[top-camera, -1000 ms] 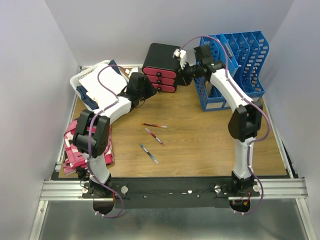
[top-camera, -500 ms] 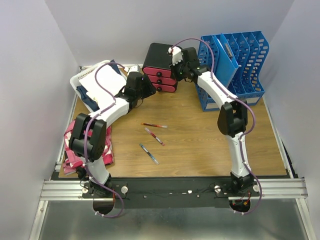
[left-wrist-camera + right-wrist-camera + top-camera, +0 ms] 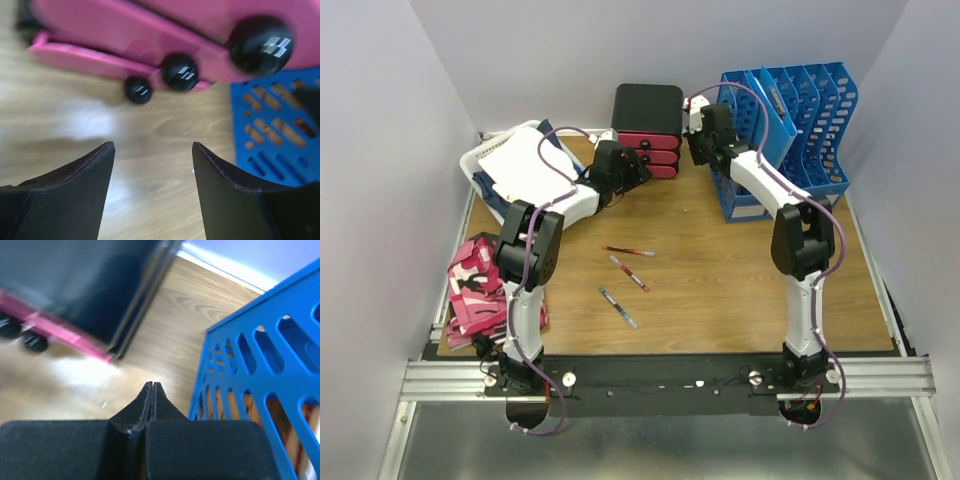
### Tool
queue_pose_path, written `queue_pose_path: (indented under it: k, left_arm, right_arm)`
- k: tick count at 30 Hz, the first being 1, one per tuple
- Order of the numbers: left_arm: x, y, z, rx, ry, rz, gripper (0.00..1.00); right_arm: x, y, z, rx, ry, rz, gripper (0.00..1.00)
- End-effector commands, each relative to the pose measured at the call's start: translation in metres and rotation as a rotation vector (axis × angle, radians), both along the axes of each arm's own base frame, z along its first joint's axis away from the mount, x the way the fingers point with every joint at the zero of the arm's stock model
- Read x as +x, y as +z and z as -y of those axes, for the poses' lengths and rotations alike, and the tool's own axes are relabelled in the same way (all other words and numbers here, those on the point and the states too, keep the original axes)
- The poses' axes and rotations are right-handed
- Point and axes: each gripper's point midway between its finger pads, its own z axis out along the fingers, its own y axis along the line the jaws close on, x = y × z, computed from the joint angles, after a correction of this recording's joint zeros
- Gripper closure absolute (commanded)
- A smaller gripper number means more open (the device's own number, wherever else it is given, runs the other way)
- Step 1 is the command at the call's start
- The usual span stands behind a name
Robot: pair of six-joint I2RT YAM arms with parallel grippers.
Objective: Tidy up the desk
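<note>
The desk point(image 3: 720, 300) filled the middle of the top view, a brown wood-grain top with a metal rail point(image 3: 670, 375) along its near edge, where both arms were bolted. At its far edge stood a black drawer unit point(image 3: 647, 110) with pink drawers, and just to the right of it a blue rack point(image 3: 800, 110). The left gripper point(image 3: 640, 168) hung close in front of the drawers, low over the wood. In the left wrist view its fingers point(image 3: 75, 185) stood well apart with nothing between them, only bare desk point(image 3: 150, 125) showing in the gap, and beyond it three black knobs point(image 3: 179, 71) on the pink drawer fronts, blurred, with a corner of the rack point(image 3: 280, 135) at the right. The right gripper point(image 3: 697, 155) sat in the gap between the drawer unit and the rack. In the right wrist view its fingers point(image 3: 147, 400) were pressed together, holding nothing, over the desk point(image 3: 165, 335) between the unit's dark side point(image 3: 90, 285) and the rack's slotted wall point(image 3: 260, 370). Three pens point(image 3: 629, 273) lay loose near the middle of the desk, well apart from both grippers. A white tray point(image 3: 515, 165) holding paper sat at the far left corner, and a pink patterned item point(image 3: 470, 295) lay at the left edge, beside the left arm.
</note>
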Motion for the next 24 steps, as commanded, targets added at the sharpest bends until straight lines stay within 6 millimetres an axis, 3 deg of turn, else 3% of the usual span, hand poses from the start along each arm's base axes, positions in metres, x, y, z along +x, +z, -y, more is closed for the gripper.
queue_pose_path:
  k: [1,4,7,14,24]
  left_arm:
    - [0.020,0.006,0.021,-0.102,0.049,0.026,0.32]
    - [0.024,-0.011,0.018,-0.115,0.096,-0.005,0.35]
    - [0.028,-0.021,0.014,-0.109,0.140,-0.017,0.38]
    - [0.036,-0.036,0.007,-0.068,0.177,-0.025,0.44]
    - [0.056,-0.041,0.007,-0.020,0.204,-0.012,0.48]
  right_arm:
    - [-0.049,0.065,-0.047,0.121,0.371,0.037,0.94]
    - [-0.079,0.078,-0.059,0.187,0.527,0.004,0.88]
    - [-0.095,0.080,-0.064,0.228,0.581,-0.028,0.87]
    - [-0.104,0.075,-0.063,0.248,0.591,-0.064,0.87]
    - [-0.111,0.086,-0.064,0.283,0.602,-0.064,0.87]
